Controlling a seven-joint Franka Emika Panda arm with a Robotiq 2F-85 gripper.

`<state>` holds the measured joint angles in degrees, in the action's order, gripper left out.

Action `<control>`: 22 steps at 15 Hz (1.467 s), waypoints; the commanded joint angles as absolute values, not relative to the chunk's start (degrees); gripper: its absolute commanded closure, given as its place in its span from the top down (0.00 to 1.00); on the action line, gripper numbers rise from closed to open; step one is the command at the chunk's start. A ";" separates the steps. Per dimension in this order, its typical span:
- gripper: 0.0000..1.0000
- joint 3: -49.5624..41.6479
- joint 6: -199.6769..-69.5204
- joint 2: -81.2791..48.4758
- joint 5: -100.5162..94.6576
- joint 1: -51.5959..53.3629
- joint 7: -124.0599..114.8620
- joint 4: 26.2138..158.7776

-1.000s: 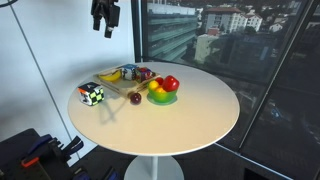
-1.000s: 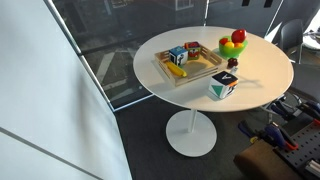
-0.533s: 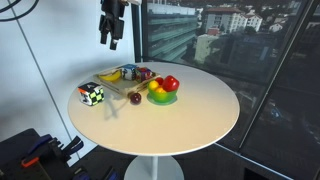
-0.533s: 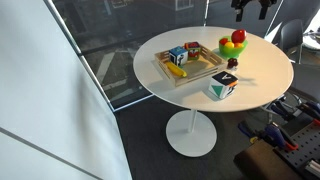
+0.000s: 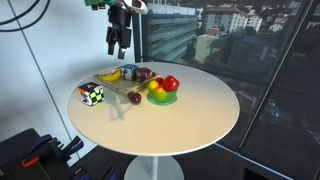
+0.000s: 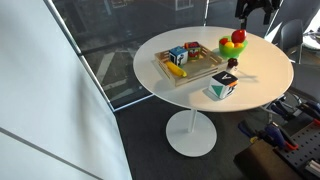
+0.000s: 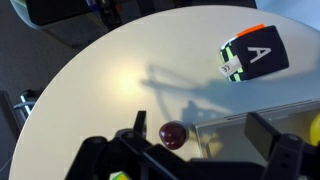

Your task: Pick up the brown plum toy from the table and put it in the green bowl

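Observation:
The brown plum toy [image 5: 135, 97] lies on the off-white round table [image 5: 190, 115], between the wooden tray and the green bowl [image 5: 162, 99]. It also shows in an exterior view [image 6: 232, 63] and in the wrist view [image 7: 174, 134]. The green bowl [image 6: 231, 48] holds a bright red fruit toy [image 5: 171, 84] and something yellow. My gripper [image 5: 117, 48] hangs open and empty well above the table, over the tray side. It shows in an exterior view [image 6: 250, 17] and in the wrist view [image 7: 205, 135], where the plum lies near one finger.
A flat wooden tray [image 5: 122, 88] holds a yellow banana [image 5: 108, 76] and coloured blocks. A multicoloured cube [image 5: 92, 95] stands on the table near the edge and shows in the wrist view [image 7: 255, 55]. Glass walls stand behind the table.
My gripper has come down and moved over the table towards the tray and plum. The objects on the table have not moved.

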<state>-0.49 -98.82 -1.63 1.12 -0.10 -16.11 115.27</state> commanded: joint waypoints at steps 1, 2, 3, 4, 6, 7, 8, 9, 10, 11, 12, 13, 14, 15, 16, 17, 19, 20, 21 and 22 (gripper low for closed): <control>1.00 -0.90 -104.81 -0.15 -1.53 -0.46 -15.68 118.56; 1.00 -0.96 -106.84 0.14 -1.30 -0.52 -14.97 119.42; 1.00 -1.02 -108.81 0.40 -0.92 -0.55 -14.61 120.24; 1.00 -1.12 -110.65 0.66 -0.32 -0.61 -13.87 121.03; 1.00 -1.29 -114.02 1.19 -0.20 -0.74 -13.01 122.64; 1.00 -1.37 -115.89 1.52 -1.17 -0.77 -13.40 123.50; 1.00 -1.50 -117.25 1.76 -1.42 -0.88 -13.54 124.11; 1.00 -1.64 -118.30 2.02 -1.49 -1.00 -13.52 124.60; 1.00 -1.83 -118.05 2.18 -0.70 -1.24 -12.90 124.43; 1.00 -1.34 -116.77 -0.12 -0.67 -0.77 -14.47 122.60; 1.00 -1.47 -117.06 0.14 -0.67 -0.94 -14.29 122.87; 1.00 -1.57 -117.10 0.36 -0.67 -1.05 -14.14 122.97; 1.00 -1.61 -117.10 0.51 -0.67 -1.14 -14.08 123.00; 1.00 -1.62 -117.10 0.59 -0.67 -1.17 -14.05 123.00; 1.00 -1.62 -117.10 0.60 -0.67 -1.17 -14.05 123.00; 1.00 -1.61 -117.11 0.60 -0.67 -1.16 -14.04 123.02; 1.00 -1.62 -117.11 0.60 -0.67 -1.17 -14.03 123.03; 1.00 -1.69 -117.84 0.18 -0.89 -1.24 -14.17 123.26; 1.00 -1.73 -118.33 -0.46 -0.99 -1.27 -13.68 123.47; 1.00 -1.79 -119.06 -0.93 -1.15 -1.31 -13.94 123.74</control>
